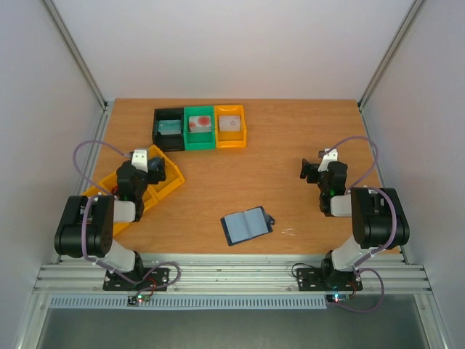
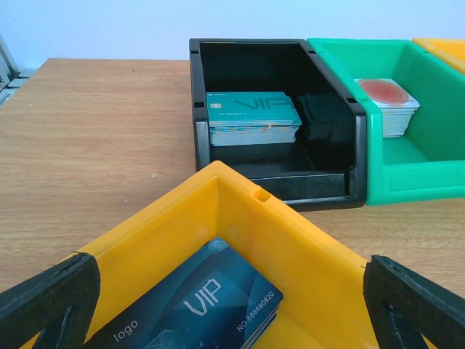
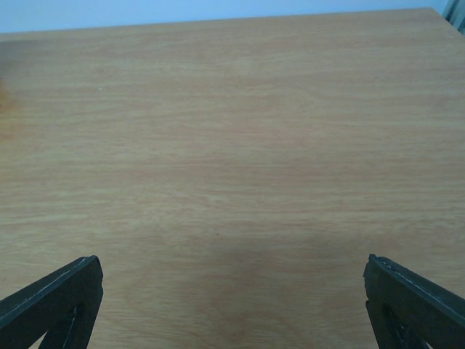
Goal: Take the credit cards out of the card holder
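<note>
The card holder (image 1: 247, 225) lies open on the table near the front middle, slate blue-grey, with a small black tab (image 1: 270, 218) at its right. From here I cannot make out any cards in its pockets. My left gripper (image 1: 154, 169) hangs open over a yellow bin (image 2: 290, 247) holding a dark blue VIP credit card (image 2: 196, 309); in the left wrist view nothing sits between the left gripper (image 2: 232, 291) fingers. My right gripper (image 1: 312, 171) is open above bare wood at the right, and its wrist view shows the right gripper (image 3: 232, 291) empty. Both are well away from the holder.
Three bins stand in a row at the back: a black bin (image 1: 168, 129) with a teal card stack (image 2: 254, 116), a green bin (image 1: 199, 127) with a red-faced stack (image 2: 387, 102), and an orange bin (image 1: 230, 125) with a pale stack. The yellow bin (image 1: 134, 193) lies angled at left.
</note>
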Action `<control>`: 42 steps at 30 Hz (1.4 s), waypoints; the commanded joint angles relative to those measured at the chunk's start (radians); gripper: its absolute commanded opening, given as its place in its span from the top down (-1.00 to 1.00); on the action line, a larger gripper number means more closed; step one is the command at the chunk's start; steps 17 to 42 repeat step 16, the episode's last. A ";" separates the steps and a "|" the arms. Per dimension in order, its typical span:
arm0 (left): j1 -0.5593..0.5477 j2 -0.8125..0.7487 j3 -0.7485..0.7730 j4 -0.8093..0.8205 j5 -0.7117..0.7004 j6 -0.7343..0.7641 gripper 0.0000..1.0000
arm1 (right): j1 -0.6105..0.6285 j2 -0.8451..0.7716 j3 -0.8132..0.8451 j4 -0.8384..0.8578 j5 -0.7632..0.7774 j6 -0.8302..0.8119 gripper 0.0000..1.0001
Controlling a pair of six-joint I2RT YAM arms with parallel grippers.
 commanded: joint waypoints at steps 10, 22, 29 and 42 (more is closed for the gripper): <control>-0.005 0.009 0.014 0.037 0.029 0.035 -0.99 | -0.008 -0.016 0.017 -0.009 -0.003 0.010 -0.97; -0.004 0.011 0.021 0.029 0.031 0.036 -0.99 | -0.008 -0.016 0.017 -0.011 -0.003 0.011 -0.97; -0.004 0.011 0.021 0.029 0.031 0.036 -0.99 | -0.008 -0.016 0.017 -0.011 -0.003 0.011 -0.97; -0.004 0.011 0.021 0.029 0.031 0.036 -0.99 | -0.008 -0.016 0.017 -0.011 -0.003 0.011 -0.97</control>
